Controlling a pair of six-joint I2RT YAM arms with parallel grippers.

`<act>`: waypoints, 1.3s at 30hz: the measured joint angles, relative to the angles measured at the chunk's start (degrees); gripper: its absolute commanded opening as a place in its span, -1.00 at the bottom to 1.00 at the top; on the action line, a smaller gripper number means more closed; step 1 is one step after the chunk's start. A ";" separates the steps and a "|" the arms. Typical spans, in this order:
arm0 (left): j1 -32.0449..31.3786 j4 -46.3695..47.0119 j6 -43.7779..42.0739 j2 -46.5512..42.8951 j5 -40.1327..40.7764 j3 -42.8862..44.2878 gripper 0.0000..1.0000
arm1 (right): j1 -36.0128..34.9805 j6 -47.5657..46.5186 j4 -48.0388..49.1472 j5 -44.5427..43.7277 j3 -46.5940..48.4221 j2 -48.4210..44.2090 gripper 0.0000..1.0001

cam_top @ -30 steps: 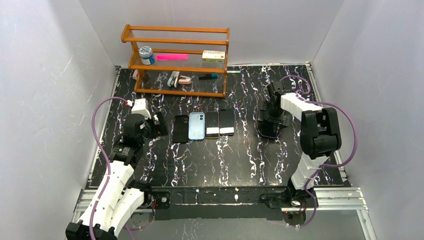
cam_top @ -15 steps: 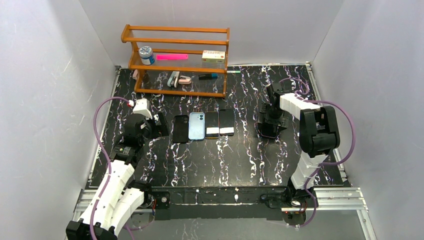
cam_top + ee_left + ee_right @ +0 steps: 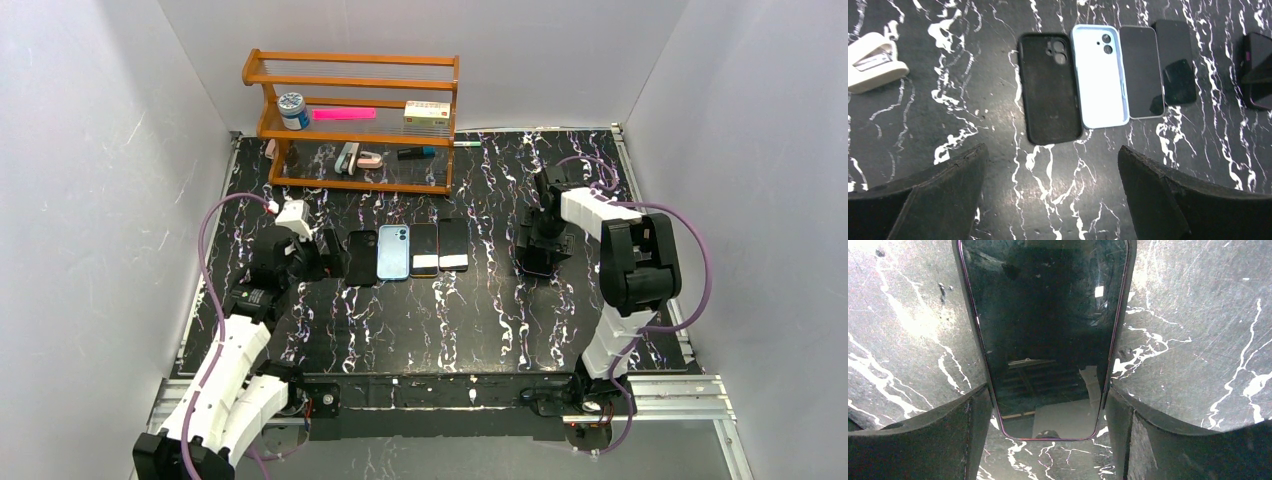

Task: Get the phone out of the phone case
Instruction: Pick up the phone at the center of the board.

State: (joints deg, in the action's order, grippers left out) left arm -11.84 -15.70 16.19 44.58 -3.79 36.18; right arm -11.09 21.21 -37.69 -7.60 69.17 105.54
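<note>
The phone [image 3: 1043, 315] lies screen up in a dark phone case [image 3: 1131, 300] with a purple rim, on the marbled table right of centre. My right gripper [image 3: 1048, 390] straddles its near end, and both fingers [image 3: 973, 430] press against the case's long sides. From above, the right gripper [image 3: 538, 245] covers most of the phone [image 3: 535, 265]. It also shows at the right edge of the left wrist view as the phone [image 3: 1258, 70]. My left gripper [image 3: 1052, 149] hangs open and holds nothing, just short of a black empty case [image 3: 1050, 90].
Next to the black case lie a light blue case [image 3: 1100, 75] and two bare phones [image 3: 1143, 70] [image 3: 1175, 60]. A white stapler-like item [image 3: 870, 67] sits left. A wooden shelf [image 3: 350, 58] with small items stands at the back.
The right gripper's jaws have narrowed onto the phone's sides. The left arm has shifted a little right, toward the row of cases.
</note>
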 measured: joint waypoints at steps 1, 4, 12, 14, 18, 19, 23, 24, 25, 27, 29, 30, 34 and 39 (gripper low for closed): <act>0.00 -0.70 0.28 0.28 -0.92 0.11 0.96 | 0.00 -0.17 0.15 0.09 -0.24 -0.24 -0.33; 0.00 -2.54 0.83 0.79 -3.50 0.79 0.96 | 0.00 -0.92 0.72 0.90 -1.03 -0.98 -0.75; 0.00 -4.87 1.92 4.74 -11.19 5.44 0.96 | -0.17 -4.87 1.38 9.79 -3.41 -6.64 -0.97; 0.00 -5.33 2.08 6.03 -12.76 6.54 0.96 | -0.55 -6.14 1.60 11.82 -3.43 -8.52 -0.97; 0.00 -6.01 2.62 9.09 -15.91 8.70 0.96 | -1.05 -8.44 3.19 16.02 -4.50 -13.09 -0.97; 0.00 -6.03 2.80 9.70 -16.70 9.14 0.96 | -1.09 -9.07 3.67 17.53 -5.07 -14.51 -0.97; 0.00 -6.25 3.67 11.41 -19.17 10.60 0.96 | -1.25 -11.32 5.51 22.58 -6.25 -18.25 -0.97; 0.00 -6.27 3.98 11.72 -19.80 10.91 0.96 | -1.46 -12.52 6.12 24.28 -6.34 -18.95 -0.97; 0.00 -6.38 4.09 11.91 -20.20 11.19 0.96 | -1.75 -13.27 6.51 25.38 -6.34 -19.37 -0.97; 0.00 -6.71 4.46 12.48 -21.42 12.02 0.96 | -3.34 -16.09 7.76 27.54 -6.36 -20.37 -0.97; 0.00 -7.04 4.81 13.29 -22.95 13.14 0.96 | -5.86 -19.08 8.76 29.03 -6.38 -21.31 -0.95; 0.00 -7.13 4.90 13.79 -23.78 13.75 0.96 | -7.63 -20.98 9.29 29.64 -6.40 -21.84 -0.92; 0.00 -7.58 5.29 15.61 -26.80 16.39 0.96 | -14.93 -29.44 11.10 32.46 -6.45 -24.02 -0.86; 0.00 -9.25 5.31 16.87 -30.05 19.15 0.96 | -23.39 -42.99 10.29 33.31 -6.38 -26.05 -0.86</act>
State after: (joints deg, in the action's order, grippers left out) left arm -11.84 -24.95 21.50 61.45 -33.85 55.33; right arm -34.48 -21.78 -27.40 25.71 62.78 79.48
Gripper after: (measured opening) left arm 0.981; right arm 0.824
